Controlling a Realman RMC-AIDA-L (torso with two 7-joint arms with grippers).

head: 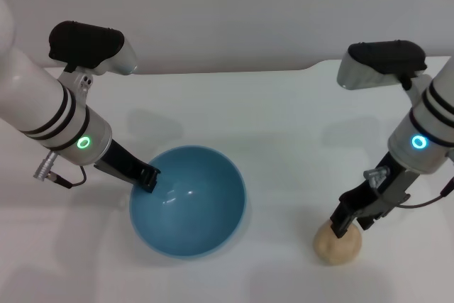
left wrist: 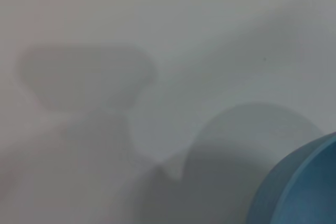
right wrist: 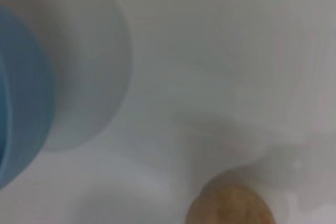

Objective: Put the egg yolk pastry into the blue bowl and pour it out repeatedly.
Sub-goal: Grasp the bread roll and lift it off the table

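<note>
On the white table [head: 284,125], item one: the blue bowl [head: 191,204], glossy, light blue, upright, plain inside with nothing in it, set toward the robot's left of centre. Left gripper [head: 147,179]: dark fingers at the bowl's left rim, one tip reaching over the rim into the bowl; the jaws look clamped on the rim. Left wrist view: a slice of the bowl's outer wall [left wrist: 299,187] and shadows on the table. Item two: the egg yolk pastry [head: 338,244], a small tan ball lying on the table well to the right of the bowl. Right gripper [head: 344,223]: fingertips down on top of the pastry; they are apart. Right wrist view: pastry [right wrist: 231,208] and bowl edge [right wrist: 21,93]. Writing or labels: none legible on any item.
</note>
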